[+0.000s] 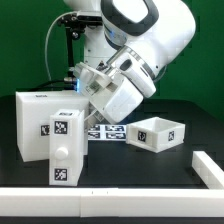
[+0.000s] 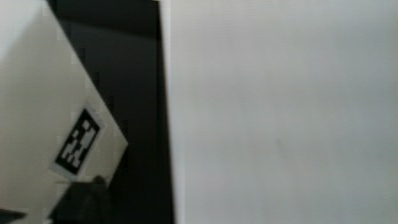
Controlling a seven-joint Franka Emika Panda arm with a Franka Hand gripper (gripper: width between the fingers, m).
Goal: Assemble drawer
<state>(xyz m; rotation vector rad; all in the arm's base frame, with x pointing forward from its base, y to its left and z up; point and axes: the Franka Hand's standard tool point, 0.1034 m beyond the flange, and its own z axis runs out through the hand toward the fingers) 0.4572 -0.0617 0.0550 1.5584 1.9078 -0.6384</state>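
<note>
Drawer casing (image 1: 40,125) stands on tabletop (image 1: 150,175) at exterior view's left. Knobbed tray (image 1: 65,160) sits against its front; whether slid in or merely touching, cannot tell. Second tray (image 1: 158,132) lies well apart at exterior view's right. Hand (image 1: 92,97) is close beside casing's upper edge, fingers masked by wrist body: width unreadable, grasp unclear. Marker board (image 1: 105,133) is partly hidden behind arm. In wrist view, blank white panel (image 2: 285,110) fills most of frame, with a tagged face (image 2: 80,140) beside it; which parts these are is unclear.

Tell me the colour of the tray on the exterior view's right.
The tray is white, with a black-and-white tag on its side; clearest in the exterior view.
</note>
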